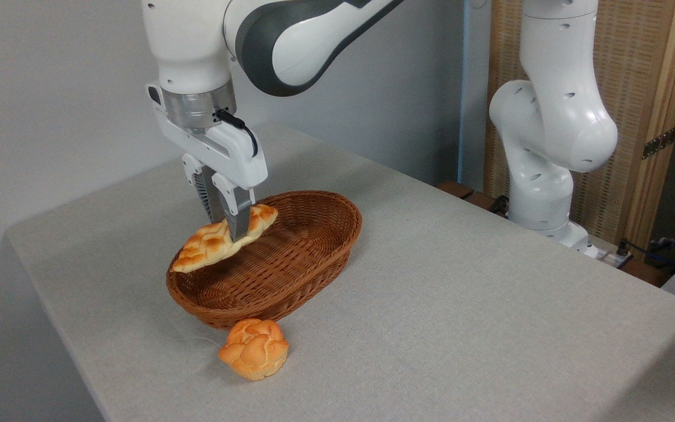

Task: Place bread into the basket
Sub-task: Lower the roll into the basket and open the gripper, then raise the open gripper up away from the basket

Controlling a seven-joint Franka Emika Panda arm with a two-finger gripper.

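We find the hand [233, 233] clamped across the middle of the bread [211, 243], which hangs tilted in the air above the left part of the basket [314, 243], its lower tapered end reaching out past the near-left rim. The basket stands on the grey worktop [460, 293]. We note a small round bun [254, 348] lying on the worktop just in front of the basket.

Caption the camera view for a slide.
Franka hand holding the braided loaf above the wicker basket, round bun outside.
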